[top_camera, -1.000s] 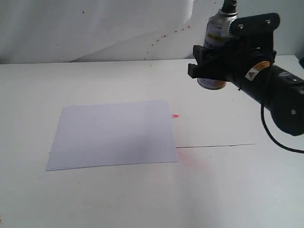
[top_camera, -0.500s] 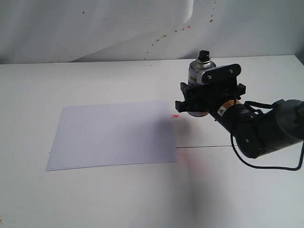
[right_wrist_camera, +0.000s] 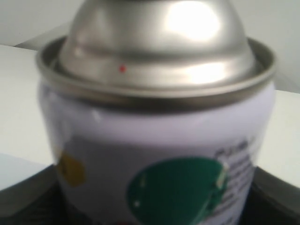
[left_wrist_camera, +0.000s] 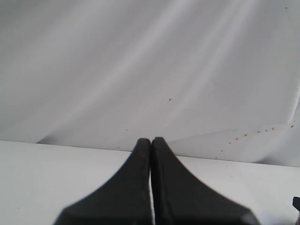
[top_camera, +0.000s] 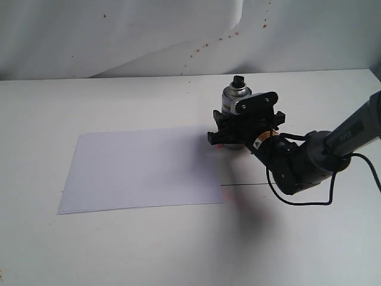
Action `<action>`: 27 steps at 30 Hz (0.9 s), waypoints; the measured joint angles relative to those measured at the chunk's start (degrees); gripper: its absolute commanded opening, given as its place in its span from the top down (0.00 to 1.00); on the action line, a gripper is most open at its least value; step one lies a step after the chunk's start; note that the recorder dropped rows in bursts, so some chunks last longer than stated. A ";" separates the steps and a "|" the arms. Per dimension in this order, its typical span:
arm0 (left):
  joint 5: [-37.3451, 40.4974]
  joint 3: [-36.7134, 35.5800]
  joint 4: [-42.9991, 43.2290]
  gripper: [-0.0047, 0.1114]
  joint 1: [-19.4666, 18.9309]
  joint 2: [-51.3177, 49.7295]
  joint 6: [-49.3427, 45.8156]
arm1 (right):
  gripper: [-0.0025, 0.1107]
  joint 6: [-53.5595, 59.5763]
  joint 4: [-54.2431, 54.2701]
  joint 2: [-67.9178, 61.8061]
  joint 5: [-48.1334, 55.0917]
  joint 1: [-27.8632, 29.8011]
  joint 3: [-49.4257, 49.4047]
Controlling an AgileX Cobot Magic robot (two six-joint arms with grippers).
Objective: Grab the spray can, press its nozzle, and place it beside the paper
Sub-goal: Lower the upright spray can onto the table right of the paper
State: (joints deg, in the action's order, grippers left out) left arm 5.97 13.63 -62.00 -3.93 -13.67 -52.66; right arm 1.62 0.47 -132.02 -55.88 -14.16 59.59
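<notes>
Left gripper (left_wrist_camera: 150,140): I only get this one through its own wrist camera. The two black fingers are pressed flat together, clenched on nothing, and it faces the wrinkled backdrop sheet (left_wrist_camera: 140,70).
Paper (top_camera: 143,170): a plain white sheet lying flat on the white table (top_camera: 149,256), left of centre in my exterior view.
Seam line (top_camera: 250,184): a thin dark line on the table that runs rightward from the paper's near right corner and passes behind the right arm.
Pink stain (top_camera: 238,205): a faint blush on the table just off that same corner.
Spray can (top_camera: 236,95): upright, just beside the paper's far right corner and to the right of it. The black nozzle (top_camera: 238,79) is on top with the silver shoulder under it. I cannot tell whether the base rests on the table or sits just off it. The right wrist camera is filled by the can (right_wrist_camera: 159,140), showing the silver shoulder (right_wrist_camera: 159,37), the white body, a green dot (right_wrist_camera: 176,192) and a yellow-orange dot (right_wrist_camera: 70,171).
Right gripper (top_camera: 229,134): grasping the spray can around its lower body — one black jaw on either side.
Right arm (top_camera: 309,161): dark and low over the table, slanting in from the right edge.
</notes>
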 measured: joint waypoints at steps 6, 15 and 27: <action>0.00 0.00 0.00 0.96 0.00 0.00 -0.10 | 0.96 2.88 -0.47 -1.16 -2.76 0.00 0.13; 0.00 0.00 0.00 0.96 0.00 0.00 -0.10 | 0.50 3.33 -0.47 -1.16 -2.87 0.00 0.23; 0.00 0.00 0.00 0.96 0.00 0.00 -0.10 | 0.24 3.43 2.70 -1.16 -5.17 0.00 0.35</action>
State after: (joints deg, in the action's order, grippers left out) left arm 5.97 13.63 -62.00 -3.93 -13.67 -52.76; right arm 5.06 3.18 -133.18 -61.05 -14.16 59.95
